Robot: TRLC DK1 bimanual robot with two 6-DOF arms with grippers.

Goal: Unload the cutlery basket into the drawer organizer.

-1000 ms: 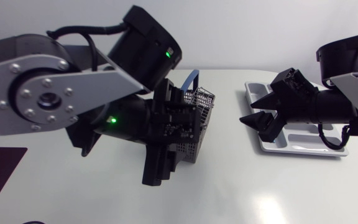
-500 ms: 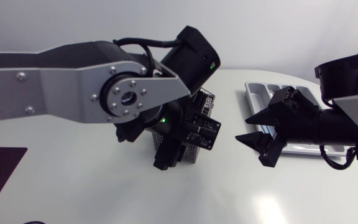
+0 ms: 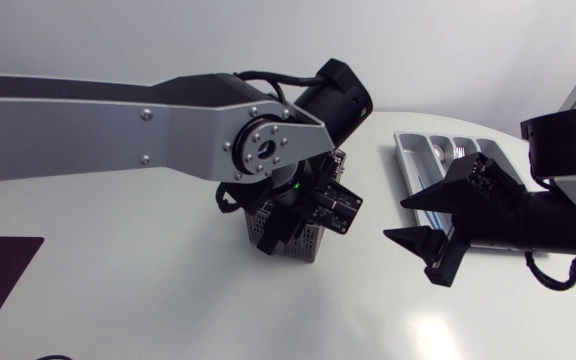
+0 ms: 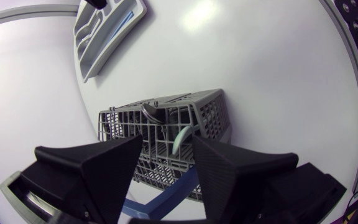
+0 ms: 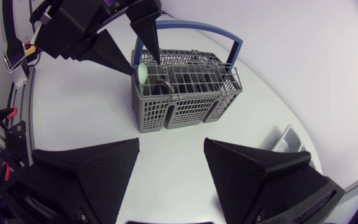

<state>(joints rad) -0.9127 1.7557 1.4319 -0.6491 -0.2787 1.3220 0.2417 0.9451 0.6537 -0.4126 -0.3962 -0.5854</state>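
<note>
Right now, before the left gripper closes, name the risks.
The left gripper, open, straddles the pale-green handle close to the wire wall of the cutlery basket; it may pinch wire too.
Nothing holds the basket; the right gripper hangs open apart from it, so a pull might tip it.

Bright, even light falls on the white table (image 3: 118, 300), and the shadows on it are soft and faint. In the head view a pale glare patch sits on the tabletop at the near right. A thin grey shade lies beside the cutlery basket (image 3: 303, 240), under the left arm (image 3: 118, 125). The arm's silver link shines along its upper face, and a small green light (image 3: 296, 185) glows on its dark wrist. In the left wrist view a stronger white hotspot washes the table near the drawer organizer (image 4: 107, 28). The right gripper (image 5: 171, 142) reads matte, grainy black and takes little light. Both wrist views bow the table's far edge into curves.
</note>
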